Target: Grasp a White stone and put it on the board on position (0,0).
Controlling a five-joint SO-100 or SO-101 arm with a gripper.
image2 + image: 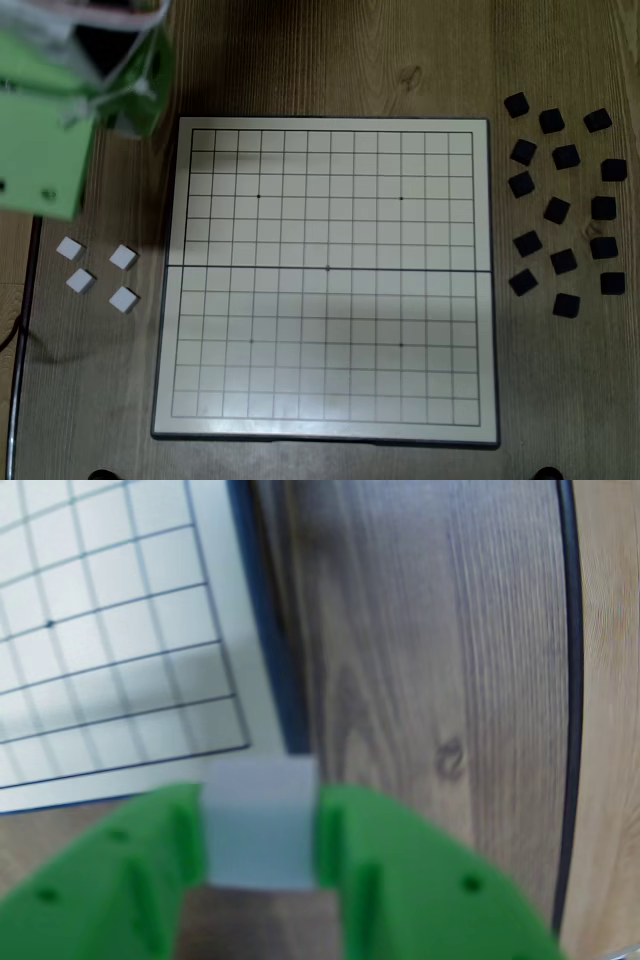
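Observation:
In the wrist view my green gripper (262, 825) is shut on a White stone (258, 840), a small white square tile held between the two fingers. It hangs over the wooden table just off a corner of the board (100, 630). In the fixed view the cream gridded board (330, 350) lies in the middle, and its central dot, position (0,0) (328, 268), is bare. My green arm (50, 130) is at the top left, beside the board's corner; the fingertips and the held stone are hidden under it.
Several loose white stones (123, 257) lie on the table left of the board. Many black square tiles (558, 211) are scattered to its right. A dark edge (574, 680) runs along the table; it also shows in the fixed view (14, 400).

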